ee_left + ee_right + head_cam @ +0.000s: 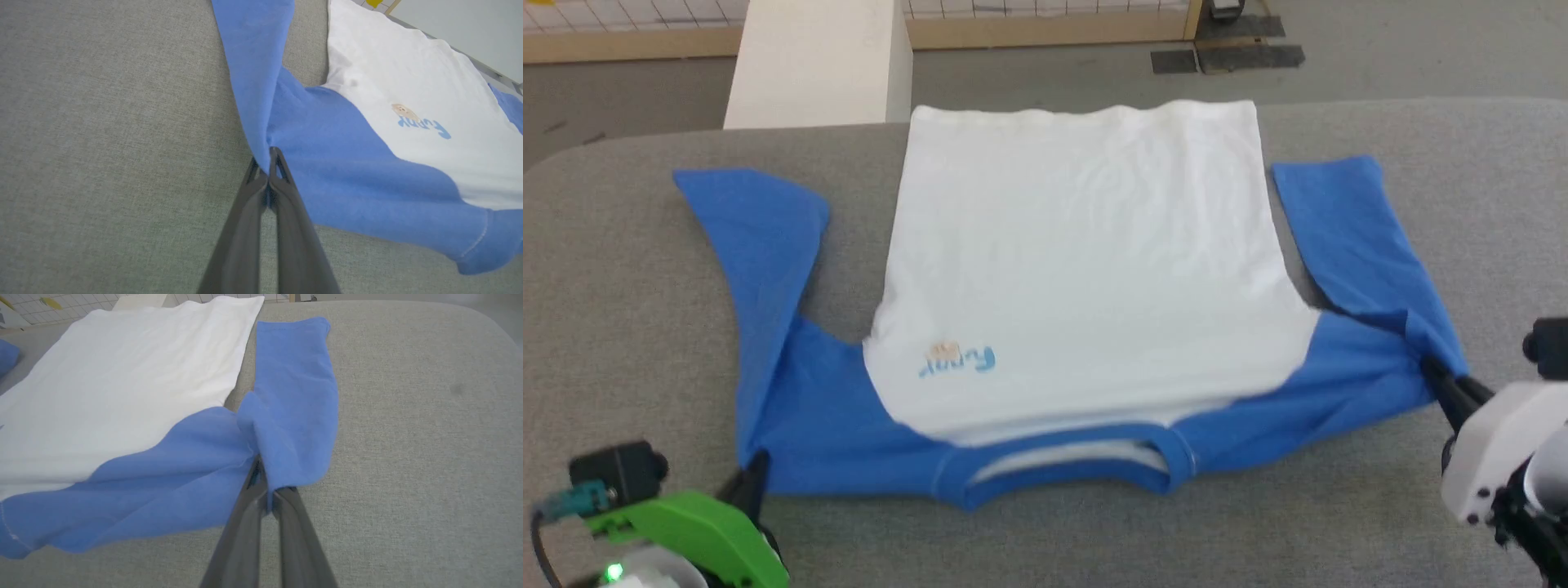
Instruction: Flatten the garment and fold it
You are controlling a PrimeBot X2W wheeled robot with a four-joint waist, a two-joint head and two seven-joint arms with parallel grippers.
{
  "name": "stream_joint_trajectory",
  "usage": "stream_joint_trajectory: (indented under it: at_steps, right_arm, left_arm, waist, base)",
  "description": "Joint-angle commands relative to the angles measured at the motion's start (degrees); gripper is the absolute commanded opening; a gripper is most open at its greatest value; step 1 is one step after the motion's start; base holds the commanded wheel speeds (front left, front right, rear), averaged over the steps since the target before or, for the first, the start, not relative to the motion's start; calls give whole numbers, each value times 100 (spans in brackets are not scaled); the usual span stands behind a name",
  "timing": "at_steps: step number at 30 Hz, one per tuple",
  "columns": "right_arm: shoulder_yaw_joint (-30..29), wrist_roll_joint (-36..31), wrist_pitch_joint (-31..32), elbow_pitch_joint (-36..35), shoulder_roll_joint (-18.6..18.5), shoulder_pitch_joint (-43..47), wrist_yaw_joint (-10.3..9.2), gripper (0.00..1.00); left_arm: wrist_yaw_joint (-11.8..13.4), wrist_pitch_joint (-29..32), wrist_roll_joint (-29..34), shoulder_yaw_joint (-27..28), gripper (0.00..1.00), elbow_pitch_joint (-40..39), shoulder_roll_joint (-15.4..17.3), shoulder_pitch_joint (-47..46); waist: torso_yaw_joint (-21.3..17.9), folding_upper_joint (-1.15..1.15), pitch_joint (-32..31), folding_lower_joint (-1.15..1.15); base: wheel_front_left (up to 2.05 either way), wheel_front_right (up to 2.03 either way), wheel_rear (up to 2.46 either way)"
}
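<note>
The garment, a white T-shirt with royal-blue sleeves, lies spread on the grey table with its neckband nearest me and its hem at the far side. Small light-blue lettering sits on the chest. My left gripper is shut on the blue shoulder fold at the garment's near left corner; the left wrist view shows cloth pinched between the fingertips. My right gripper is shut on the right sleeve's fold at the near right corner.
A white box-shaped block stands behind the table at the far left. Grey floor and a wooden-framed barrier lie beyond. Bare grey table surface stretches to either side of the garment and along the near edge.
</note>
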Motion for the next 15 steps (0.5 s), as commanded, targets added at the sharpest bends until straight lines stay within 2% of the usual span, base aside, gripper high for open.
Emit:
stream_joint_trajectory:
  at_steps: [1, 9, 15]
  right_arm:
    - [-125, -101, 43, -36, -20, 148, -14, 0]
    - [-238, -417, 225, 211, 123, 752, -14, 0]
    - [-134, -525, -41, 647, 224, 837, -14, 0]
  left_arm:
    - [117, 59, 30, 26, 0, -47, 93, 250]
    - [208, 303, -84, -251, 0, -232, -30, 939]
    - [5, -31, -72, -370, 0, 132, -247, 746]
  waist:
    - [72, 0, -138, 1]
    - [157, 0, -176, 1]
    - [174, 0, -101, 1]
  base:
    - [0, 0, 0]
    - [0, 0, 0]
    - [0, 0, 0]
